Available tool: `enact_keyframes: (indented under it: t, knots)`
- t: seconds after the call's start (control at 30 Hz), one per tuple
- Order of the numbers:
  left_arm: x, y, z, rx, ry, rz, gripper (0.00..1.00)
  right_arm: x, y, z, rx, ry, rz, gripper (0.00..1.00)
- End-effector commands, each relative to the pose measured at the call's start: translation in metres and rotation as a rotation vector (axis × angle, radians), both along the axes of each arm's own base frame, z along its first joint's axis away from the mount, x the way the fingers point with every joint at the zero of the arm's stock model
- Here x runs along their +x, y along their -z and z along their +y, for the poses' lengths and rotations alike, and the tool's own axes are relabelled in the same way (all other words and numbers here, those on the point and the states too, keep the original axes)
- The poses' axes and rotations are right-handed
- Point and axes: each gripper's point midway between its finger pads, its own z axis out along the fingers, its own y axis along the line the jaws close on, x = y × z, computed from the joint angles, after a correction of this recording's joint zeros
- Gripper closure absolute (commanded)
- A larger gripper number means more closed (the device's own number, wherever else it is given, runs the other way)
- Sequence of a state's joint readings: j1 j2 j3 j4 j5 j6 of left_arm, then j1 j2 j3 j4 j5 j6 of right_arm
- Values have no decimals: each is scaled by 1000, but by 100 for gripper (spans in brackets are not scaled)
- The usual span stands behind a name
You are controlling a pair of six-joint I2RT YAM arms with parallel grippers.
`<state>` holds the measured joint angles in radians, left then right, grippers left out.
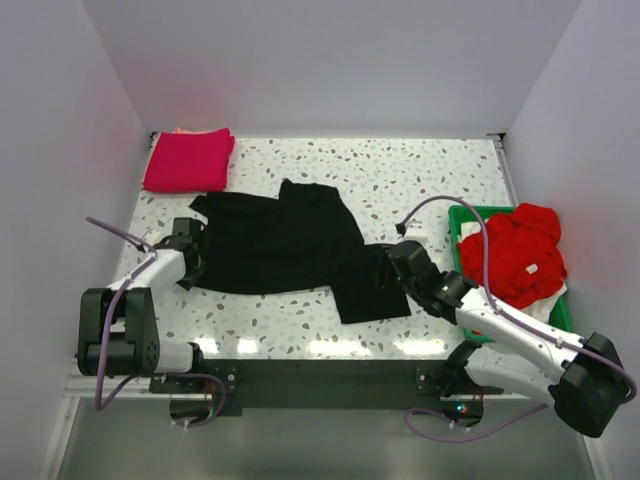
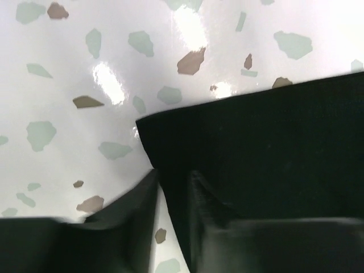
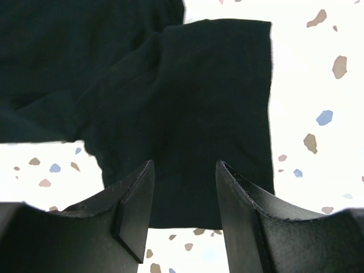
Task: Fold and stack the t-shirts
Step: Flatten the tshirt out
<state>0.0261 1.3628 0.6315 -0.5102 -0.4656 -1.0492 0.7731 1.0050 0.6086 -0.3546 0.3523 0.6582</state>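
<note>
A large black t-shirt (image 1: 290, 245) lies spread and rumpled mid-table. My left gripper (image 1: 190, 262) is at its left edge. In the left wrist view the gripper (image 2: 173, 182) is narrowly open, and the shirt's edge near a corner (image 2: 239, 148) runs between the fingers. My right gripper (image 1: 402, 262) is at the shirt's right sleeve. In the right wrist view the gripper (image 3: 185, 170) is open, low over the sleeve (image 3: 193, 114), whose hem lies between the fingers. A folded magenta-pink t-shirt (image 1: 188, 160) lies back left, with a peach edge (image 1: 181, 130) behind it.
A green tray (image 1: 463, 240) at the right edge holds a crumpled red t-shirt (image 1: 520, 255) with white cloth (image 1: 553, 297) under it. White walls close in the back and both sides. Speckled tabletop (image 1: 400, 170) shows behind the black shirt.
</note>
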Motion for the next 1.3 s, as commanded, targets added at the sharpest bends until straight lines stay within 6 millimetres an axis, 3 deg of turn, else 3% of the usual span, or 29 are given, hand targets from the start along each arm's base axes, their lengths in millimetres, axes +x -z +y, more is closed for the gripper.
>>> enact_keyframes:
  t: [0.0, 0.1, 0.13, 0.33, 0.5, 0.63, 0.73, 1.0, 1.03, 1.27]
  knots:
    - [5, 9, 1, -4, -25, -16, 76, 4, 5, -5, -3, -11, 5, 49]
    - [12, -5, 5, 20, -1, -21, 99, 8, 13, -8, 16, -1, 35, 49]
    - [17, -18, 9, 47, 1, -52, 100, 12, 14, -9, 27, 10, 38, 49]
    - [22, -71, 23, 122, 19, -166, 100, 26, 12, -7, 84, 23, 65, 43]
    - [16, -95, 29, 151, 43, -230, 100, 51, 5, -8, 112, 56, 69, 37]
    - [12, -112, 32, 183, 73, -281, 100, 74, 3, -27, 127, 128, 57, 33]
    - [12, -114, 27, 174, 109, -311, 100, 89, 4, -33, 190, 156, 57, 32]
    - [16, -100, 11, 98, 168, -340, 100, 106, 31, -21, 280, 158, 125, 34]
    - [17, -98, 9, 90, 178, -340, 100, 115, 27, -20, 310, 170, 95, 34]
    - [21, -97, 3, 65, 201, -359, 100, 119, 40, -13, 416, 187, 134, 38]
